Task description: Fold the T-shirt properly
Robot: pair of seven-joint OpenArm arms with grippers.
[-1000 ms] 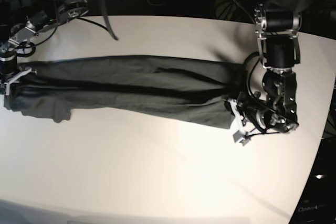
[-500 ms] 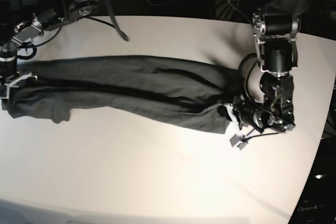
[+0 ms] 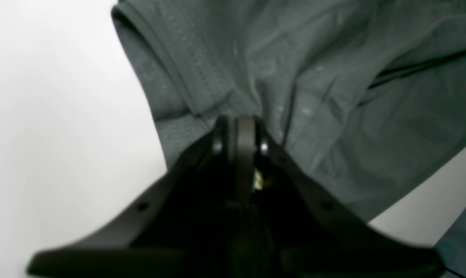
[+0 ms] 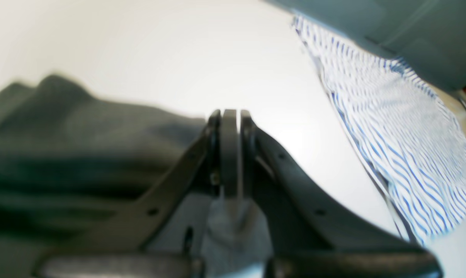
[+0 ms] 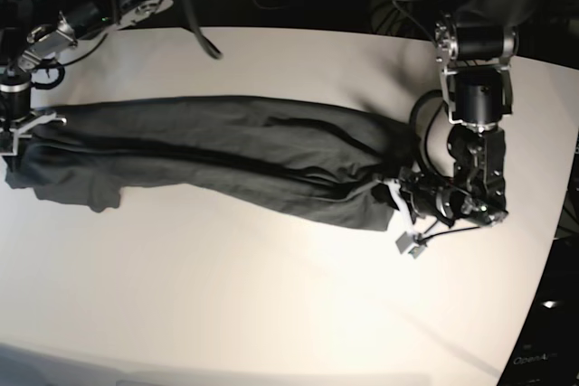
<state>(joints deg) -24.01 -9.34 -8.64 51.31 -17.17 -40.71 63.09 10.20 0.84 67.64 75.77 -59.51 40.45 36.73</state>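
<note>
- T-shirt (image 5: 226, 155) lies stretched in a long band across the white bench (image 5: 271, 314).
- Left tool (image 5: 395, 198) pinches one end.
- Right tool (image 5: 16, 133) is shut and empty near the other end.

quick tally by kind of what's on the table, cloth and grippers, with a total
T-shirt, dark grey: 1
Grippers, left gripper and right gripper, each at one end of the shirt: 2
Striped blue-and-white cloth, seen only in the right wrist view, off to the side: 1
Total: 4
</note>
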